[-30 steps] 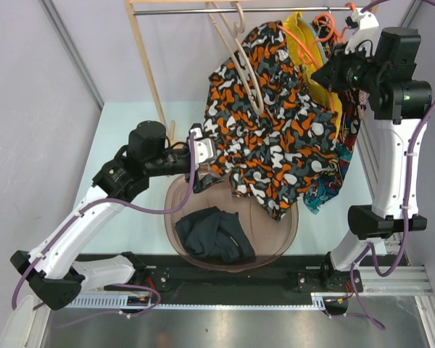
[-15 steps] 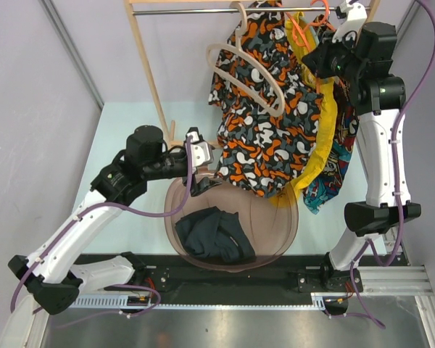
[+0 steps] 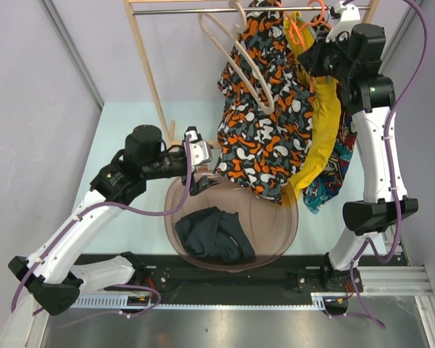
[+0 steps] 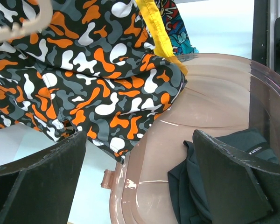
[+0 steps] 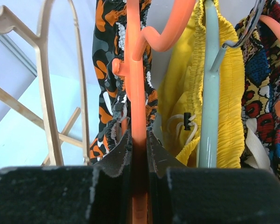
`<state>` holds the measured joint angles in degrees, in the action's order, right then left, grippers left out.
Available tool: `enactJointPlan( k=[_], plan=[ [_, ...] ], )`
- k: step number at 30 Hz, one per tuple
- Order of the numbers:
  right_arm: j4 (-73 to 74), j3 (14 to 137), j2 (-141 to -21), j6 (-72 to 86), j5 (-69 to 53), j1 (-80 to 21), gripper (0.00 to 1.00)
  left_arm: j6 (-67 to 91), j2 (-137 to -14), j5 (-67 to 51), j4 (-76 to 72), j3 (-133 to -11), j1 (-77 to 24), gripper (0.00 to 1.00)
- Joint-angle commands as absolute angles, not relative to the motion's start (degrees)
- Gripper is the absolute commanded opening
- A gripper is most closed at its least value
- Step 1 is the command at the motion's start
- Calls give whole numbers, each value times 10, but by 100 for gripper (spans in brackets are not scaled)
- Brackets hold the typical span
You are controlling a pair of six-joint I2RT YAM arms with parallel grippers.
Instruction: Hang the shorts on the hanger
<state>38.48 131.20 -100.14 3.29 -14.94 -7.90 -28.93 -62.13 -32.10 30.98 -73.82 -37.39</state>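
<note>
Right gripper (image 5: 137,140) pinched tight on the hanger (image 5: 136,88) stem, up by the rail (image 3: 181,10). The shorts (image 3: 264,130) appear draped on it, long axis vertical, hanging left of and below that gripper. Left gripper (image 4: 139,158) wide, empty, just under the hem.

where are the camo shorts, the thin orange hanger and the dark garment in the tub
the shorts (image 3: 264,138): top external view, middle of the printed fabric
the hanger (image 5: 136,84): right wrist view, its upright orange bar
the dark garment (image 3: 214,233): top external view, centre of the bundle
</note>
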Motion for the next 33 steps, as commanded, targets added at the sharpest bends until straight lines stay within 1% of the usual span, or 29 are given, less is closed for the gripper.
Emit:
enactJointPlan(
  k=[1,9,10,12,13,15,16,18,20,25,27,28,33],
  plan=[
    [297,1325,-1009,40,-128,-91,0,-283,-610,-335,301,-736,-366,100],
    [319,1322,-1021,14,-99,-112,0,-287,-611,-334,308,-734,-361,100],
    [326,1323,-1020,12,-95,-113,6,-287,-611,-333,310,-734,-359,100],
    [335,1321,-1018,8,-93,-113,14,-284,-612,-333,311,-730,-358,100],
    [344,1318,-1015,7,-96,-112,26,-280,-611,-334,311,-728,-355,100],
    [352,1306,-1000,4,-102,-112,39,-269,-611,-339,307,-722,-349,100],
    [354,1298,-992,4,-105,-112,53,-264,-611,-344,303,-718,-344,100],
    [350,1262,-956,2,-109,-112,62,-246,-607,-352,297,-709,-335,100],
    [337,1230,-910,2,-111,-113,78,-236,-602,-360,286,-698,-324,100],
    [309,1122,-811,-29,-118,-117,94,-197,-594,-377,265,-676,-301,100],
    [303,1096,-767,-34,-130,-116,96,-182,-593,-384,260,-667,-295,100],
    [295,1086,-752,-39,-147,-118,100,-178,-592,-385,252,-664,-292,100],
    [303,1024,-679,-78,-201,-125,100,-143,-593,-389,232,-649,-285,100]
  ],
)
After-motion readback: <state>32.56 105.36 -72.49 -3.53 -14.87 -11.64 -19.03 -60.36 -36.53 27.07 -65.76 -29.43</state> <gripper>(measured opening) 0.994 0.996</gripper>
